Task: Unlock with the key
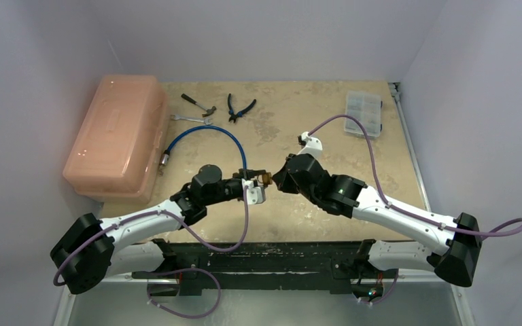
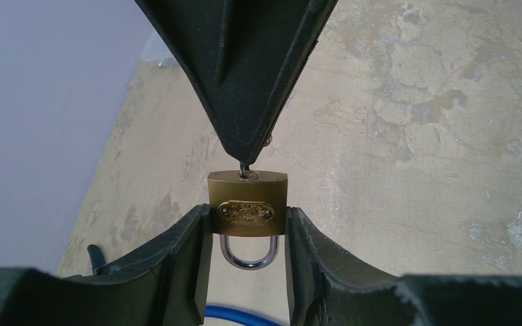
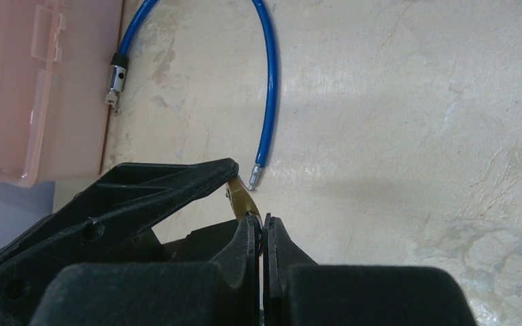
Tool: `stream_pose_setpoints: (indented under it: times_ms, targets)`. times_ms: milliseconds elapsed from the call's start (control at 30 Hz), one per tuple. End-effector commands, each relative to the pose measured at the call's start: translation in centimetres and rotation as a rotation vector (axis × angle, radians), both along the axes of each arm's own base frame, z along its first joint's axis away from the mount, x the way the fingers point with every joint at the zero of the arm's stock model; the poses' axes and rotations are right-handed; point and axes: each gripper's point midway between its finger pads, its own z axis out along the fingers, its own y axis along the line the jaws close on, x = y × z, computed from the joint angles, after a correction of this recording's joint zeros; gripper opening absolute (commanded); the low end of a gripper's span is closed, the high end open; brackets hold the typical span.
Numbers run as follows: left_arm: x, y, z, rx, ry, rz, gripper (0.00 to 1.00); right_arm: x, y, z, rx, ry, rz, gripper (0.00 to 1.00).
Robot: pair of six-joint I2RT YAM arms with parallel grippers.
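My left gripper [image 2: 248,227] is shut on the small brass padlock [image 2: 248,204] and holds it by its sides above the table, the silver shackle [image 2: 247,257] pointing back toward the wrist and seated in the body. My right gripper [image 3: 263,227] is shut on the key. Only a thin silvery tip of the key [image 2: 245,168] shows, entering the keyhole on the padlock's end. From the right wrist the padlock [image 3: 242,199] shows as a brass sliver at my fingertips. In the top view both grippers [image 1: 255,185] [image 1: 276,180] meet at the padlock [image 1: 266,178] at mid table.
A pink plastic box [image 1: 115,136] stands at the left. A blue cable [image 1: 207,132] curves behind the grippers. A wrench [image 1: 192,119], pliers [image 1: 240,107] and a small hammer [image 1: 198,103] lie at the back. A clear organiser [image 1: 364,112] sits at the back right.
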Motion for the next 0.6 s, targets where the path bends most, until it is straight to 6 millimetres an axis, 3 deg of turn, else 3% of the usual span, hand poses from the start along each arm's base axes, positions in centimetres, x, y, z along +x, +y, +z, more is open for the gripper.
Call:
stream_pose_setpoints:
  times_ms: [0, 267, 567]
  targets:
    - [-3.5, -2.4, 5.7, -0.154, -0.141, -0.217, 0.0, -0.6, 4.6, 4.2, 0.202, -0.043, 0.129, 0.0]
    - [-3.5, -2.3, 5.9, -0.159, -0.149, -0.218, 0.0, -0.9, 4.9, 4.0, 0.209, -0.026, 0.142, 0.0]
    - [-2.4, -1.6, 6.3, -0.16, -0.195, -0.132, 0.0, -0.8, 4.7, 3.5, 0.299, 0.113, 0.075, 0.0]
